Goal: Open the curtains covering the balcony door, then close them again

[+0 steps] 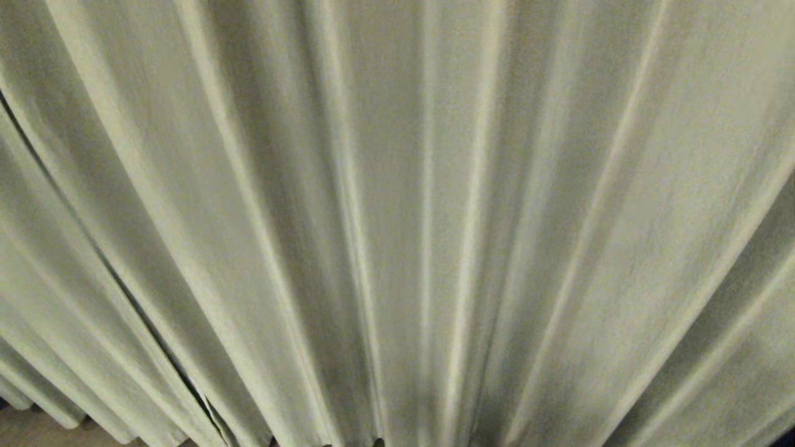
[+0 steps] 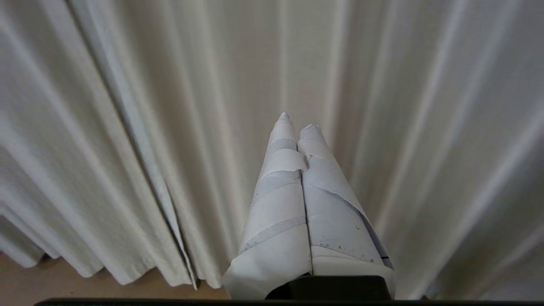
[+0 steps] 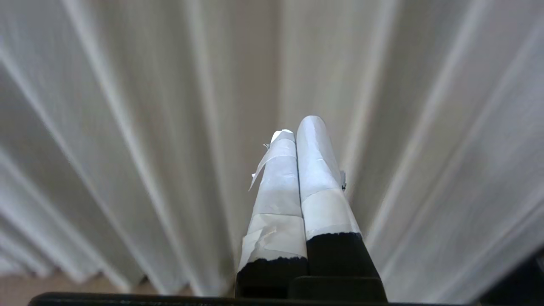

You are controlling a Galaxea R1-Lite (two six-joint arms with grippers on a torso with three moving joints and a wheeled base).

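Pleated cream curtains hang drawn, seemingly reaching the floor.

Dim, soft, perhaps motion-blurred light.

The floor-length cream-white pleated fabric curtains hang straight ahead and span the whole head view from left to right. A seam where one panel's edge overlaps the next runs down the left part of the scene. Their hems hang just above the pale tan floor, a strip of which lies at the near left, below the fabric.

The left gripper with paper-taped white fingers points at the curtains, to the right of the seam, fingers pressed together with nothing between them. The right gripper with white-taped fingers over black bases likewise faces the pleats, fingers together, nothing between them. Whether either tip touches the fabric cannot be told.
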